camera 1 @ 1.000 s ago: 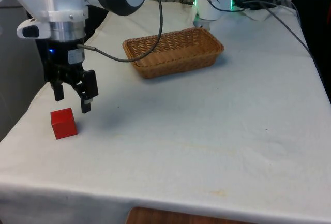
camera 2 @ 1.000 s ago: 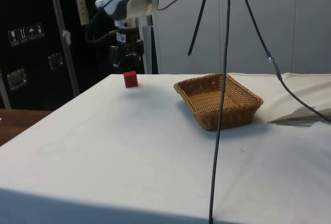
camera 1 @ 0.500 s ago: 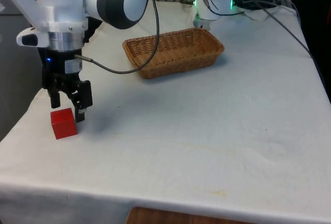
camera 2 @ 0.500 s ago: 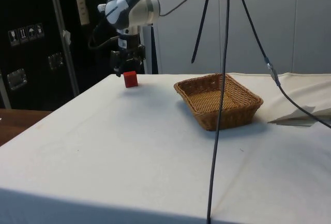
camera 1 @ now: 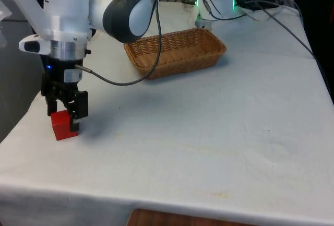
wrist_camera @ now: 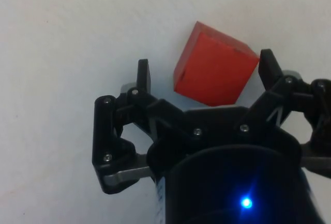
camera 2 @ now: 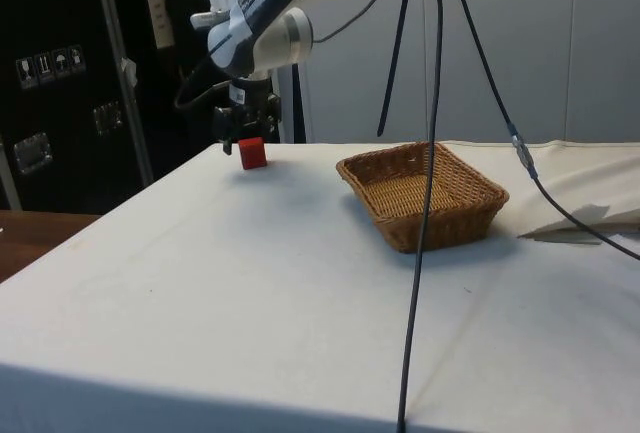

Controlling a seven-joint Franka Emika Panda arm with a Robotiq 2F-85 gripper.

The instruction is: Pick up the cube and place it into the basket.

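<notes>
At the front view's left we see the jaws lowered around the red cube, which sits on the white-clothed bench near its edge. In the wrist view the jaws stand spread, one finger on each side of the cube with a gap showing, so nothing is pinched. Further to the front view's right, well apart from the cube, we see the wicker basket on the bench.
</notes>
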